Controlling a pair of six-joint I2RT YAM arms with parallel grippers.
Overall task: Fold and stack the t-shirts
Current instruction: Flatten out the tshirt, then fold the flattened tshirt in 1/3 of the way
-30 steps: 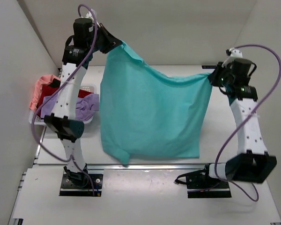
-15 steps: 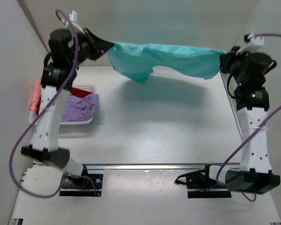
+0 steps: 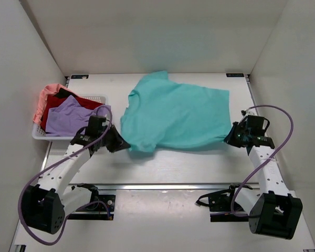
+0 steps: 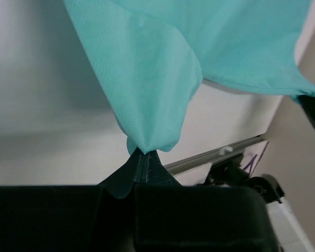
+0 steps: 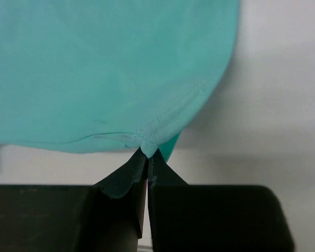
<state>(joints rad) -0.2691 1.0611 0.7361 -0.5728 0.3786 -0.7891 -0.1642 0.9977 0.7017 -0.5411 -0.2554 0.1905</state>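
No readable text, label, brand, number or sign in any view. Teal shirt (image 3: 173,115): plain cloth, no print. Basket (image 3: 97,97): unmarked.

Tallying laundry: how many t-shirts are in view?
5: teal t-shirt held over the table; lavender, dark red, black and salmon pink ones piled in the basket. Others may be hidden beneath.
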